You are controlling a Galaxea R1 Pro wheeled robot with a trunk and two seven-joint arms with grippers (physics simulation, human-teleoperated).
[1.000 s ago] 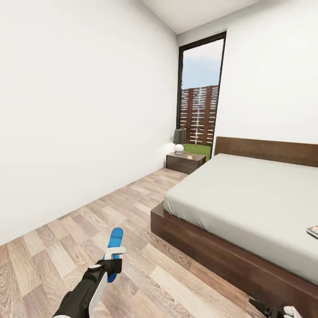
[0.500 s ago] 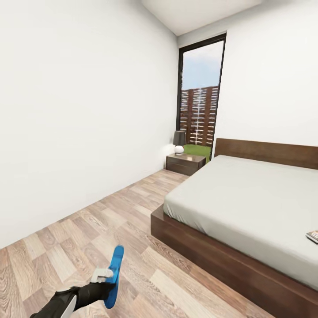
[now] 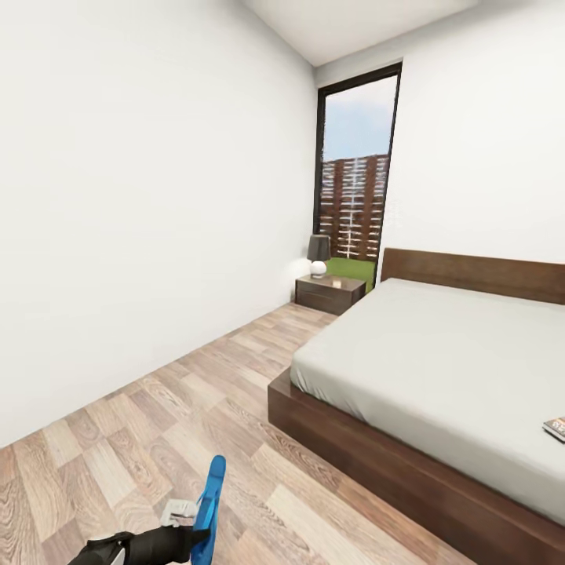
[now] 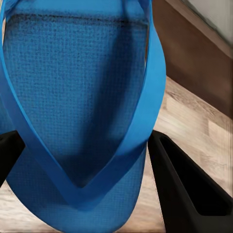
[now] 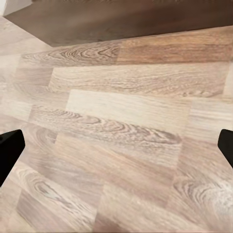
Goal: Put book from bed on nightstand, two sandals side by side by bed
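A bright blue sandal [image 3: 209,506] is held on edge low over the wood floor, left of the bed's foot corner, with my left gripper [image 3: 188,524] shut on it. In the left wrist view the sandal [image 4: 82,97] and its straps sit between the black fingers [image 4: 187,191]. The bed [image 3: 439,369] has a dark wood frame and a pale grey mattress. The book [image 3: 555,428] lies on the mattress at the far right edge of the head view. One nightstand [image 3: 329,290] stands beside the headboard. My right gripper [image 5: 116,145] is open over bare floor.
A small lamp [image 3: 318,253] stands on the nightstand, in front of a tall window [image 3: 357,165]. A white wall runs along the left. A wide strip of wood floor [image 3: 196,392] lies between that wall and the bed. The bed's dark frame [image 5: 121,19] shows in the right wrist view.
My left arm has sunk and pulled back toward me, taking the sandal lower and turning it on edge. The right gripper has left the bottom right corner of the head view.
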